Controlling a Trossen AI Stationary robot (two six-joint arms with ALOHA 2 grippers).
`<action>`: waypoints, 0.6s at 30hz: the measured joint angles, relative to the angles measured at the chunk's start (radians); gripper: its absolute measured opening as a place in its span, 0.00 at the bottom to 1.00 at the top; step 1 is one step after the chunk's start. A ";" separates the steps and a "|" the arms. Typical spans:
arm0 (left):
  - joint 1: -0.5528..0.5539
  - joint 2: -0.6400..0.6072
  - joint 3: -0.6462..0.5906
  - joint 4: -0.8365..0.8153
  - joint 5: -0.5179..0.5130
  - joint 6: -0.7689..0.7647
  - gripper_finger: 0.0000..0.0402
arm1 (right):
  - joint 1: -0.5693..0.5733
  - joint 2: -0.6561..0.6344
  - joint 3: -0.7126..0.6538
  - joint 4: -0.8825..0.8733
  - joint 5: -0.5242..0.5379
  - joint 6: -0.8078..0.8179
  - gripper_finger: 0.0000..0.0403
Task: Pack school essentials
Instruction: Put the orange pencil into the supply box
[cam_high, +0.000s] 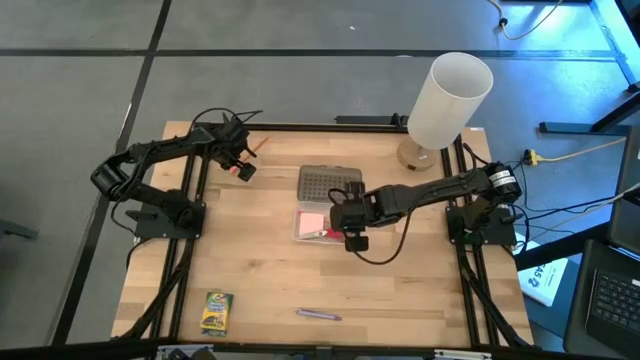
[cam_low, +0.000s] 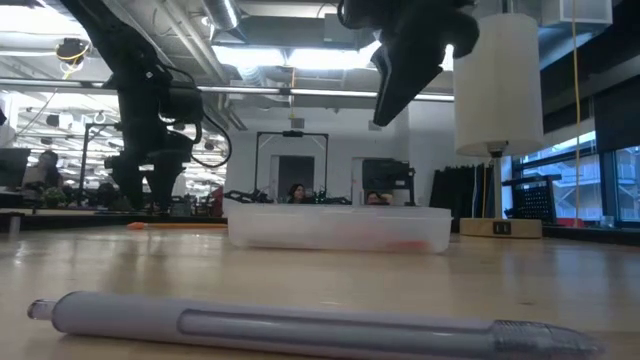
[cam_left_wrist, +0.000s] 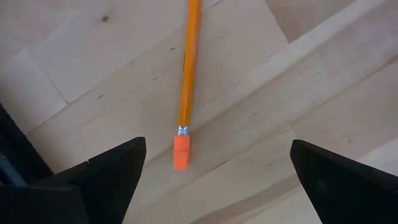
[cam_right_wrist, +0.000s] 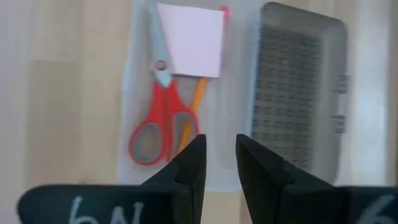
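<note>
My left gripper (cam_left_wrist: 217, 180) is open and points down over an orange pencil (cam_left_wrist: 186, 68) that lies flat on the table at the far left; the pencil's eraser end (cam_left_wrist: 181, 152) sits between the two fingers, untouched. My right gripper (cam_right_wrist: 219, 165) hovers above the right end of the clear case (cam_high: 318, 225), its fingers a narrow gap apart with nothing between them. In the case lie red-handled scissors (cam_right_wrist: 158, 118), a pad of pink sticky notes and another orange pencil (cam_right_wrist: 193, 102). A crayon box (cam_high: 216, 312) and a purple pen (cam_high: 318, 315) lie near the front edge.
The grey dimpled lid (cam_high: 330, 182) lies just beyond the case. A tall white cylinder (cam_high: 450, 100) stands at the far right corner. Black frame rails (cam_high: 185, 250) run along both sides of the table. Bare wood lies between the case and the front edge.
</note>
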 joint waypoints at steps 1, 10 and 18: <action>0.000 0.000 0.000 0.000 0.000 0.000 0.98 | 0.000 0.000 0.000 0.000 0.006 -0.001 0.22; 0.000 0.000 0.000 0.000 0.000 0.000 0.98 | 0.000 0.000 0.000 0.001 0.004 -0.002 0.22; 0.000 0.000 0.000 0.000 0.015 0.000 0.98 | 0.000 0.000 0.000 0.004 0.004 -0.002 0.22</action>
